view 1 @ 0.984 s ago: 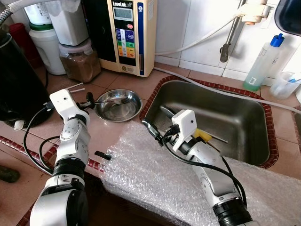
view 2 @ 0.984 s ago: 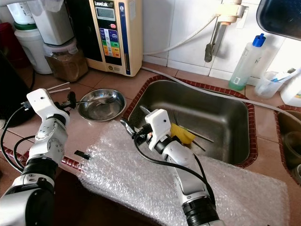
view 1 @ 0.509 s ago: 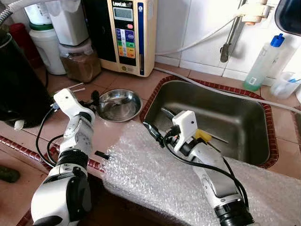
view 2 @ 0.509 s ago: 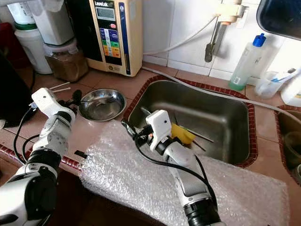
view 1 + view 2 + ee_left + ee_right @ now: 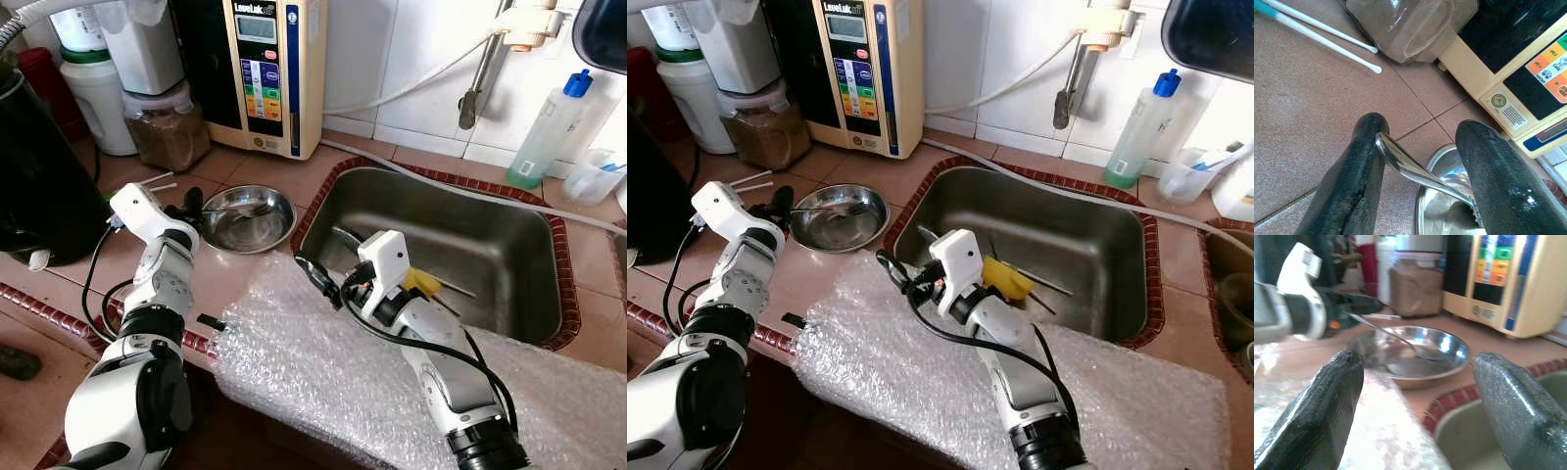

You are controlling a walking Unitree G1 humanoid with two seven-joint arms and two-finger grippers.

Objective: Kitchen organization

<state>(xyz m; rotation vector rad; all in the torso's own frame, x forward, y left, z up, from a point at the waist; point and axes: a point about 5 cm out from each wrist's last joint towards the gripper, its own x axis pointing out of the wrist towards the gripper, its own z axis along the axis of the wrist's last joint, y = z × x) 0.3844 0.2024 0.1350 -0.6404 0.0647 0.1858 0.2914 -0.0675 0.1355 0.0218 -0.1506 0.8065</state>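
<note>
The left gripper (image 5: 189, 204) had its fingers open around a fork's handle (image 5: 1415, 171), its tines lying in the steel bowl (image 5: 247, 217) just beyond them. The right gripper (image 5: 315, 272) hovered over bubble wrap (image 5: 323, 372), fingers released.

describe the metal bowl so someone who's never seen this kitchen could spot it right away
Start at the steel sink set into the tiled counter. Just past its left rim, in front of the cream water machine, sits the metal bowl. It is the shallow shiny round dish with a fork lying across it, the fork's handle between the left hand's open fingers.
</note>
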